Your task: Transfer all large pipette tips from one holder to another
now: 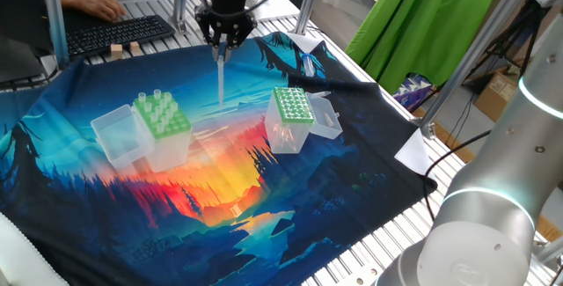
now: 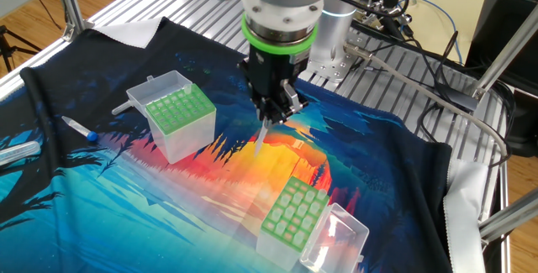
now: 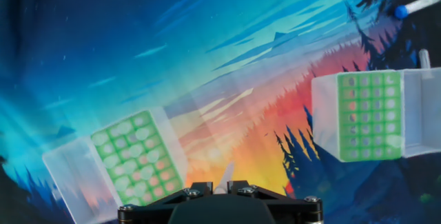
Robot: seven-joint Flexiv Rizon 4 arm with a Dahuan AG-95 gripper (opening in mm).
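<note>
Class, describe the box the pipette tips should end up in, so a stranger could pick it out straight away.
Start at the colourful sunset cloth on the table. Two clear plastic boxes with green tops stand on it. The target box is the narrower one, its darker green top dotted with many small holes; the other box has wide holes with tips sticking up.

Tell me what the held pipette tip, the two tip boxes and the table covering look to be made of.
Pipette tip in the claw: translucent whitish plastic, likely; background shows faintly through it.
Wide-holed box and fine-holed box: clear glossy plastic walls, opaque green matte-looking top plates.
Cloth: printed fabric, apparently; it wrinkles and drapes over the table edge.
</note>
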